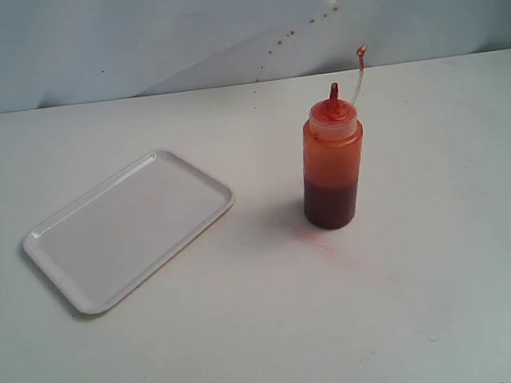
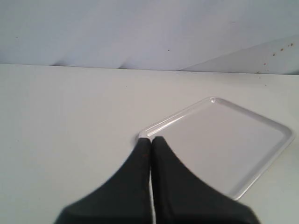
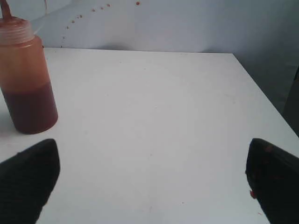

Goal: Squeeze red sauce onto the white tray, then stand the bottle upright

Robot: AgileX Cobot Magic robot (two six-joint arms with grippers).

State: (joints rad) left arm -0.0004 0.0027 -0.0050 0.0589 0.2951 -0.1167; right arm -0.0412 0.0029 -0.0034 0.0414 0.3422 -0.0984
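Note:
The bottle (image 1: 331, 166) stands upright on the white table, right of centre, orange-red with a darker lower part, its nozzle uncapped and the thin tether sticking up. The white tray (image 1: 127, 229) lies flat to its left with nothing on it. No red sauce shows on the tray. Neither gripper appears in the exterior view. In the left wrist view my left gripper (image 2: 150, 140) is shut and empty, its tips by a corner of the tray (image 2: 233, 140). In the right wrist view my right gripper (image 3: 152, 163) is wide open and empty, apart from the bottle (image 3: 25, 79).
A faint pinkish smear (image 1: 313, 238) marks the table just in front of the bottle. Small red specks (image 1: 311, 21) dot the pale backdrop behind. The table's right edge (image 3: 261, 88) drops off to a dark gap in the right wrist view.

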